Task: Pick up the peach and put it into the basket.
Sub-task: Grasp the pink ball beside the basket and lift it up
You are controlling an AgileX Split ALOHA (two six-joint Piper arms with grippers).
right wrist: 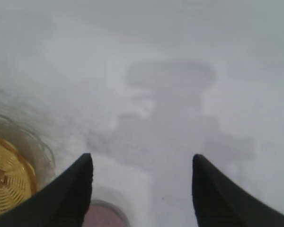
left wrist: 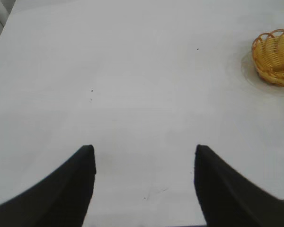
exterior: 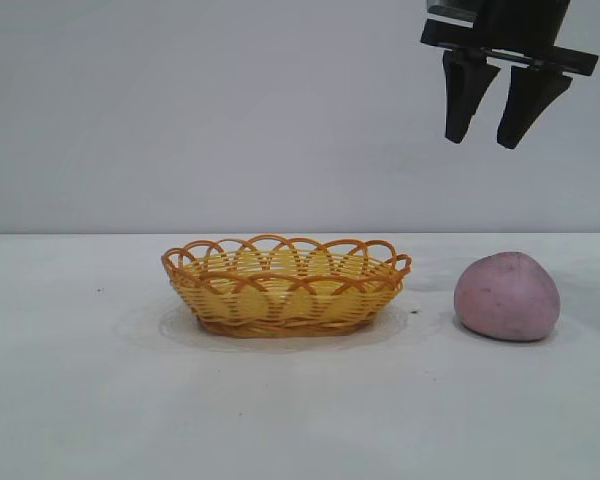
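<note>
Peach (exterior: 507, 297) sitting on table right of basket (exterior: 285, 287), not touching. Right gripper (exterior: 490, 128) hovering high above peach, jaws spread, empty. Approach step, judging; next: lining up, then descending, closing around peach. Left gripper (left wrist: 144, 184) spread, idling away from basket.

Basket (exterior: 285, 285) glossy woven plastic; peach (exterior: 507, 296) matt, speckled; table (exterior: 80, 400) smooth.

wall (exterior: 180, 110): plain pale grey | table (exterior: 80, 400): white, faintly specked
</note>
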